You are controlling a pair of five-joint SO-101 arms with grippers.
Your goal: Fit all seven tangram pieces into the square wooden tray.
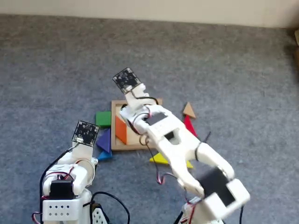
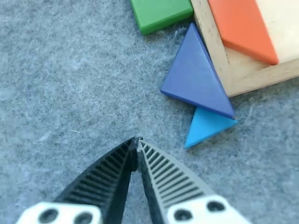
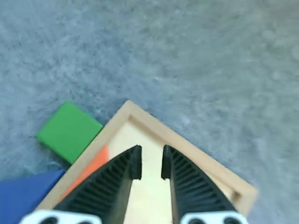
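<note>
While the square wooden tray lay on grey, felt-like carpet, its pale, smooth floor was occupied by one flat orange piece. A green square was set just outside the tray's rim. A dark blue triangle was laid against that rim, with a smaller light blue triangle touching it. A yellow piece, a red piece and a tan triangle were scattered off the tray's other sides. The right gripper, ribbed black fingers parted narrowly and empty, was held above the tray's floor, much of which was hidden in the high view by its white arm. The left gripper, fingers closed tip to tip on nothing, was held over carpet outside the tray, near the blue triangles.
</note>
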